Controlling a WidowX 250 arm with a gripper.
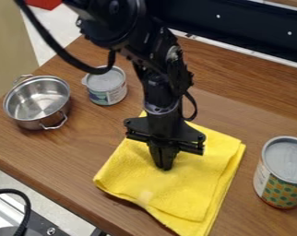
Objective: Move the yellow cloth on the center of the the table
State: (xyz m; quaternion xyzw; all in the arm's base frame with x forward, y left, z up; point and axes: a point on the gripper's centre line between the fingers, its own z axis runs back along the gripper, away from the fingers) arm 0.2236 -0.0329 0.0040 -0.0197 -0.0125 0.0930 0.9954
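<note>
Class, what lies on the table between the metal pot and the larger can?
In the camera view, the yellow cloth lies between the metal pot and the larger can, with the gripper over it.

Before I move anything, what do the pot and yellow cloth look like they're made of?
The pot looks like polished metal, probably stainless steel: its silvery wall catches bright reflections. The yellow cloth seems a soft, matte fabric, perhaps cotton or microfibre: it lies folded in layers, with a fine texture.

Cloth [181, 196] cut off at bottom (can [285, 182], right).
</note>
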